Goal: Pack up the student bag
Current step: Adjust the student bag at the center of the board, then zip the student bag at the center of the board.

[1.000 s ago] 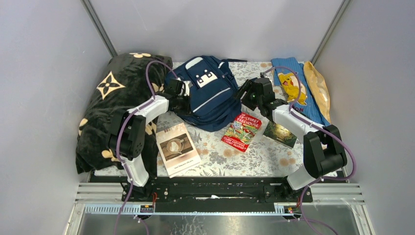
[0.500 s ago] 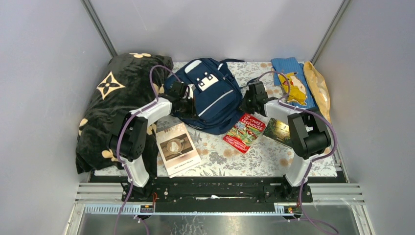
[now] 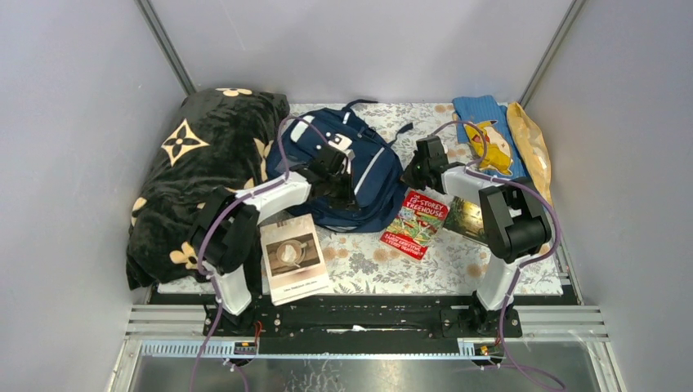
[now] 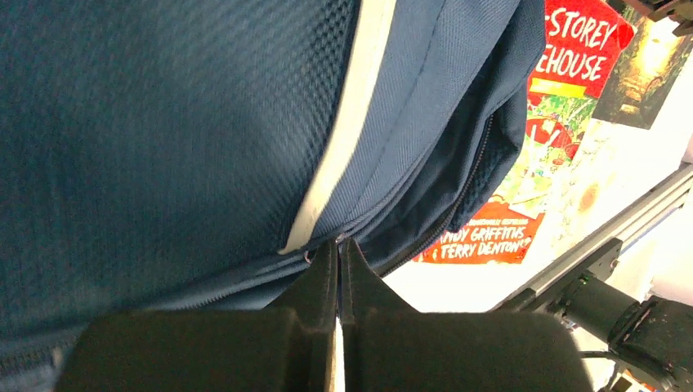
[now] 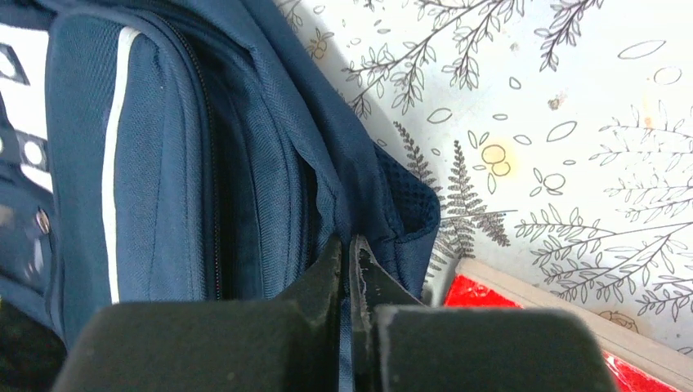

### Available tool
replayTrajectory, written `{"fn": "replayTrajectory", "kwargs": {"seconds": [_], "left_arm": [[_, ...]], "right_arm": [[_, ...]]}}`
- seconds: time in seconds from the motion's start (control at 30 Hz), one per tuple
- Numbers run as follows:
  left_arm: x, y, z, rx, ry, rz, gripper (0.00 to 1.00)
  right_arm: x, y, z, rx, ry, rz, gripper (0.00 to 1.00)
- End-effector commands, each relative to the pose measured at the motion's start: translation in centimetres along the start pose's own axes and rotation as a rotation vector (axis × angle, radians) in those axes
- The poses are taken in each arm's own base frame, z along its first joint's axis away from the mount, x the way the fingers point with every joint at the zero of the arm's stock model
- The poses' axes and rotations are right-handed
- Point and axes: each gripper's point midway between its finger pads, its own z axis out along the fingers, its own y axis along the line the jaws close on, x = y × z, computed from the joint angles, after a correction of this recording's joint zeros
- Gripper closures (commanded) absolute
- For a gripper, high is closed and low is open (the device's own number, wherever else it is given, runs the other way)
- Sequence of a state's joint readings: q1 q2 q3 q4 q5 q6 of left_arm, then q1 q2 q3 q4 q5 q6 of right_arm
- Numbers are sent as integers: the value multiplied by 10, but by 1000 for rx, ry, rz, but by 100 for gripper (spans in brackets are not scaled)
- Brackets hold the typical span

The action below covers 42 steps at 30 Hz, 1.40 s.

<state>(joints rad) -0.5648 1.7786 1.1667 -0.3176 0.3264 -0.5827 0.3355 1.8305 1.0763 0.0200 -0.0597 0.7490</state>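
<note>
The navy student bag (image 3: pixel 343 163) with white stripes lies at the middle back of the table, its dark straps toward the rear. My left gripper (image 3: pixel 337 178) presses on its front face and is shut on a fold of fabric by a zipper seam (image 4: pixel 338 242). At the bag's right edge my right gripper (image 3: pixel 411 173) is shut on blue fabric (image 5: pixel 346 245) next to an open zipper (image 5: pixel 214 180). A red paperback (image 3: pixel 415 222) lies just right of the bag. A pale book with a cup picture (image 3: pixel 294 256) lies near the left arm.
A black blanket with tan flower marks (image 3: pixel 192 159) is heaped on the left. A light blue cloth with a yellow cartoon figure (image 3: pixel 488 140) and a tan packet (image 3: pixel 531 147) lie back right. A dark book (image 3: pixel 464 217) sits partly under the right arm.
The right gripper has closed on the bag's right edge. The left arm has swung right, turning the bag with it. The red book has slid slightly toward the near edge.
</note>
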Motion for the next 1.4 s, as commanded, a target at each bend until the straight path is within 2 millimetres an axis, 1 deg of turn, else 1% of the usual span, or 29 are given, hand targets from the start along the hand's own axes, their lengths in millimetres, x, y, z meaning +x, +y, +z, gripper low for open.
{"fn": "replayTrajectory", "kwargs": {"seconds": [0.0,0.03,0.07,0.1,0.13,0.17,0.23,0.3,0.37,0.47,0.53,0.57,0.6,0.67,0.7,0.73,0.8,0.87,0.93,1.0,1.17,1.27,1.37], "left_arm": [[-17,-90,16,278,7,65,100],[-18,-87,19,254,13,81,95],[-20,-85,18,232,19,97,88],[-21,-81,17,202,17,120,82],[-24,-78,12,179,11,140,75],[-25,-76,6,155,4,159,70],[-27,-69,-8,94,-11,171,62],[-29,-63,-23,56,-32,172,59],[-31,-50,-38,-5,-65,123,59],[-28,-24,-55,-74,-81,-21,62],[-22,-9,-64,-96,-93,-105,62],[-15,3,-64,-131,-105,-160,62],[-13,9,-66,-145,-134,-193,56],[-9,17,-65,-142,-179,-251,49],[-8,21,-64,-141,-193,-281,47],[-7,24,-63,-145,-199,-302,46],[-6,32,-59,-174,-211,-338,40],[-8,36,-54,-177,-222,-353,35],[-10,35,-48,-143,-228,-368,32],[-12,33,-43,-98,-229,-389,30],[-17,35,-32,-75,-233,-425,31],[-16,36,-22,-62,-204,-442,33],[-17,36,-16,-57,-194,-448,34]], "right_arm": [[34,44,-3,-133,121,-6,100],[34,41,-5,-121,118,-23,94],[29,42,-10,-117,96,-35,85],[29,35,-15,-85,94,-51,66],[24,33,-21,-78,69,-67,54],[19,32,-28,-69,41,-85,47],[8,31,-45,-56,-13,-123,38],[-4,33,-62,-52,-61,-160,36],[-14,33,-78,-44,-109,-194,36],[-14,46,-103,-105,-133,-268,36],[-6,52,-113,-122,-125,-341,36],[0,55,-118,-133,-121,-377,36],[6,59,-122,-147,-117,-410,37],[28,74,-126,-242,-65,-489,39],[39,80,-127,-285,-39,-525,40],[51,85,-125,-320,-12,-566,43],[79,95,-121,-377,55,-678,46],[106,101,-115,-407,114,-776,47],[124,101,-107,-419,153,-830,49],[132,101,-99,-439,162,-842,51],[140,96,-81,-437,179,-846,51],[146,101,-73,-469,183,-821,49],[149,94,-63,-446,189,-823,47]]}}
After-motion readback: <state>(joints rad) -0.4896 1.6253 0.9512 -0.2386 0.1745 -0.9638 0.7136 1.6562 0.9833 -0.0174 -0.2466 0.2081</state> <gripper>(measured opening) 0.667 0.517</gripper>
